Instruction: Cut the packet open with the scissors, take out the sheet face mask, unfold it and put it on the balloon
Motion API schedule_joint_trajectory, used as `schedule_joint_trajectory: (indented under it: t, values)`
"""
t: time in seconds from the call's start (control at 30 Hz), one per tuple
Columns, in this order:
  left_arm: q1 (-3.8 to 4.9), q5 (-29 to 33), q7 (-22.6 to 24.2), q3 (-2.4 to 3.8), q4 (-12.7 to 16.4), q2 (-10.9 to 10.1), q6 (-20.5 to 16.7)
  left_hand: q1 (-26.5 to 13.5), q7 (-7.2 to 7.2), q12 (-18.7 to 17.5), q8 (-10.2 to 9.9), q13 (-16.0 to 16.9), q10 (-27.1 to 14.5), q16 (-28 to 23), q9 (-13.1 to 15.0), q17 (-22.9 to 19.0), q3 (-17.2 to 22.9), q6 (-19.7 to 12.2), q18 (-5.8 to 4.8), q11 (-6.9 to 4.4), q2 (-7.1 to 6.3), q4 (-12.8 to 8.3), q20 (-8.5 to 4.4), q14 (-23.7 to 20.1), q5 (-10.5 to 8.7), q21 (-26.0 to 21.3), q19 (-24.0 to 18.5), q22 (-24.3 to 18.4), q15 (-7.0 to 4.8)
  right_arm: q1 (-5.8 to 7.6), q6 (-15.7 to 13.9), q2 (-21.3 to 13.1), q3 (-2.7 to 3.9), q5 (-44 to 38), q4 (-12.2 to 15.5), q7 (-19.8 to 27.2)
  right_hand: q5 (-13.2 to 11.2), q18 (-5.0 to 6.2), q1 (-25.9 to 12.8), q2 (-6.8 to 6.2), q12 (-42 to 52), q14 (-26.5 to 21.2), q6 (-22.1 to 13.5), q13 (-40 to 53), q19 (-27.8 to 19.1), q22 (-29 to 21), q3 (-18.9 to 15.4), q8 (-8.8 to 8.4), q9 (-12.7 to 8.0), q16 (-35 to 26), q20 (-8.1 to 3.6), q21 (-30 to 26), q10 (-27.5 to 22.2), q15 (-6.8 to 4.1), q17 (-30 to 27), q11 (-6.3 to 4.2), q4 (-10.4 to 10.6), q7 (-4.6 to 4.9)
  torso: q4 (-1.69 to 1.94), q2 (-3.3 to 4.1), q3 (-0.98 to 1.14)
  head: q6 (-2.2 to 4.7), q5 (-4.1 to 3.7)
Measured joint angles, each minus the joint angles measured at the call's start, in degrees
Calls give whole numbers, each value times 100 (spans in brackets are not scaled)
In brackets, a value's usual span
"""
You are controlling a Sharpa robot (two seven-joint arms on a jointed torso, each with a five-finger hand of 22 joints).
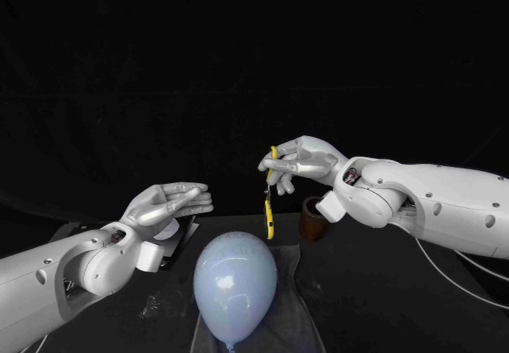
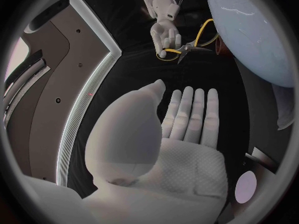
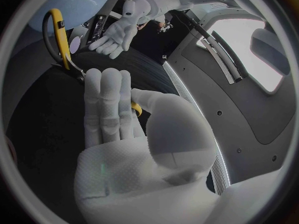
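Right hand (image 1: 300, 163) pinches the scissors (image 1: 269, 209) (yellow handles) just beyond the balloon (image 1: 235, 283). Left hand (image 1: 170, 204) hovers beside the balloon, fingers stretched out, empty.

Yellow-handled scissors (image 1: 269, 220), pale blue balloon (image 1: 235, 283), possibly brown cup (image 1: 313, 220)

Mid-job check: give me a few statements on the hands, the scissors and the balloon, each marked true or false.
1. The right hand holds the yellow-handled scissors. True.
2. The left hand grips the packet. False: it holds nothing and its fingers are stretched out straight.
3. The scissors lie flat on the table. False: they hang in the air from the right hand.
4. The balloon lies between the two arms. True.
5. The sheet mask is already on the balloon. False: the balloon's surface is bare.
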Motion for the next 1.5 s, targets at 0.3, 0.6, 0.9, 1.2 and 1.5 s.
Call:
schedule_joint_trajectory:
  t: [0.3,0.6,0.9,1.2,1.5]
  values:
    - [63,-194,9,-1,-69,98,-13,40,-12,0,-14,-1,-212,-85,0,-50,-40,-46,-3,67,40,-41,-13,-81,0,-46,-69,0,53,-51,304,110,-1,300,-60,237,-211,-5,-31,138,-39,-142,-94,-1,-154,45,9,-60,-27,0,54,-1,-144,57,14,61,-150,53,13,12,7,12,90]
    - [70,-305,-21,-28,-110,183,-92,40,-12,0,-35,17,-232,104,24,11,-199,-45,-5,47,40,-9,-24,320,0,137,275,74,-39,-59,245,128,-1,469,-170,527,-219,-10,-21,220,-102,-267,-162,-22,-235,65,13,-148,-54,-16,94,-1,-267,98,19,104,-271,99,13,18,7,55,122]
    - [51,-346,-188,-127,-277,420,-289,-32,-19,63,-34,33,-103,251,45,66,-310,-8,-7,25,112,103,-67,485,0,225,461,88,-102,-60,-312,154,12,814,-383,964,-220,44,17,336,-253,-358,-290,-177,-283,130,-8,-357,-119,-22,142,-1,-645,148,27,205,-338,185,12,29,7,153,151]
    - [31,-356,-431,-184,-561,766,-448,-67,-2,63,-34,33,-95,253,45,67,-380,10,-21,16,147,173,-64,485,0,225,498,86,-102,-60,-647,230,24,1178,-431,1233,-220,43,16,347,-253,-358,-302,-210,-295,136,-7,-370,-130,-22,154,-1,-706,149,29,215,-339,178,12,46,9,230,179]
    - [31,-361,-630,-192,-1021,1201,-509,-58,-45,-10,-167,-6,-296,34,29,-54,-509,-159,19,71,216,299,-41,195,0,159,430,16,1,-66,-754,314,31,1348,-408,1357,-220,42,15,346,-252,-358,-286,-211,-295,135,-7,-387,-136,-22,154,-1,-706,149,31,215,-339,194,19,49,7,274,199]
